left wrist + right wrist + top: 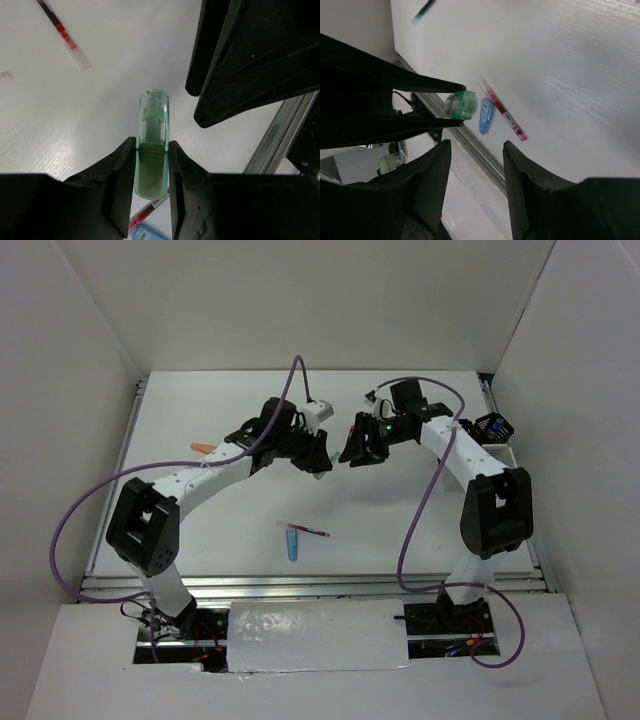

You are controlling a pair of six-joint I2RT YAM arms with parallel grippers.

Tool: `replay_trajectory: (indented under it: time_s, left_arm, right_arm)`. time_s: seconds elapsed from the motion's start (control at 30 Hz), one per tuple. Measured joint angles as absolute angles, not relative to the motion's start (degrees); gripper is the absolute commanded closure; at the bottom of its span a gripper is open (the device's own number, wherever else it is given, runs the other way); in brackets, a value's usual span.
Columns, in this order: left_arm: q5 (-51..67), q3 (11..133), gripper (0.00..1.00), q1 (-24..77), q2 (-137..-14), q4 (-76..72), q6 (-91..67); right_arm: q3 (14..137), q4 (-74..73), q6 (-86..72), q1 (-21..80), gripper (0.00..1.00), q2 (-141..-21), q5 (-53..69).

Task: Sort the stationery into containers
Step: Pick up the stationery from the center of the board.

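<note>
**Pale Green Tube Clamped in Left Gripper**

Left wrist view: the left gripper is clamped on the pale green tube. The tube is translucent with a lighter inner core. Its long axis runs straight out past the fingertips. The right wrist view shows the tube's rounded end, pointing at the right gripper and left of the red pen. The right gripper's jaws stand apart, holding nothing.
</note>
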State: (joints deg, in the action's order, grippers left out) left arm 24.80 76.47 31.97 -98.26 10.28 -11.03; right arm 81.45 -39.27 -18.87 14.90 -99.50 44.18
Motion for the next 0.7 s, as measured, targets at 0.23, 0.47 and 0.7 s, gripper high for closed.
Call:
replay_trajectory:
  time_s: [0.23, 0.47, 0.7]
  left_arm:
    - [25.0, 75.2, 0.81, 33.0, -98.0, 9.8, -11.2]
    - [24.9, 75.2, 0.81, 33.8, -97.8, 10.4, -11.0]
    - [24.3, 75.0, 0.81, 34.6, -96.9, 10.6, -10.8]
  right_arm:
    - [82.0, -38.3, -20.5, 15.2, 0.45, -100.8, 47.6]
    - [82.7, -38.3, -20.9, 17.0, 0.54, -103.6, 47.9]
    - [83.1, -37.9, -21.3, 17.3, 0.89, -103.9, 49.5]
